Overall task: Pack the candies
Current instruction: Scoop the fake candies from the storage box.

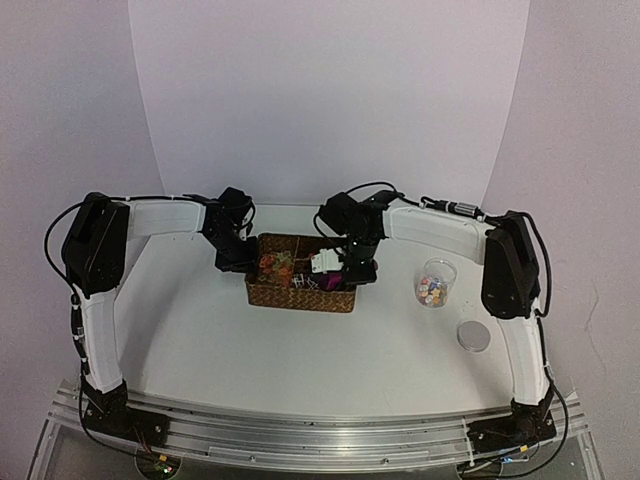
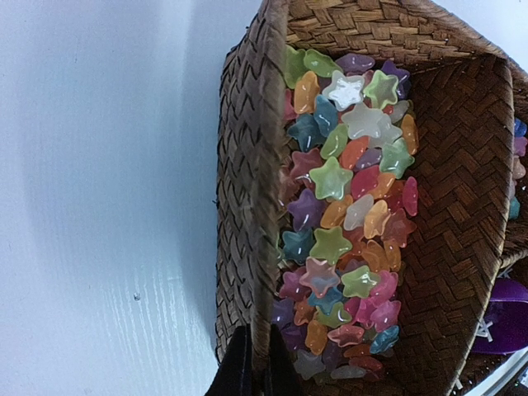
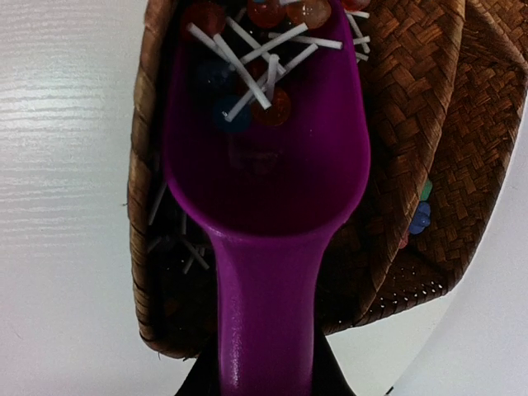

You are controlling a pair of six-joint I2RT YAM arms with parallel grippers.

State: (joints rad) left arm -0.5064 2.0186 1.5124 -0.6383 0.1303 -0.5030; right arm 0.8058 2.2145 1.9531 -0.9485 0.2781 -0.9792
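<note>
A brown wicker basket (image 1: 300, 298) stands mid-table. Its left compartment is full of small star-shaped candies (image 2: 346, 214) in pink, green, orange, blue and white. My left gripper (image 2: 252, 371) is shut on the basket's left wall (image 2: 247, 165), one finger on each side; from above it (image 1: 240, 262) sits at the basket's left end. My right gripper (image 3: 268, 384) is shut on the handle of a magenta scoop (image 3: 264, 165). The scoop's bowl reaches into the basket's right compartment (image 3: 429, 99) and holds small round lollipops (image 3: 247, 49) on white sticks. From above, this gripper (image 1: 350, 268) hovers over the basket's right end.
To the right of the basket stands a clear jar (image 1: 433, 283) with mixed candies in it. Its round grey lid (image 1: 473, 336) lies nearer the table's front. A few blue and green candies (image 3: 421, 216) show in a neighbouring compartment.
</note>
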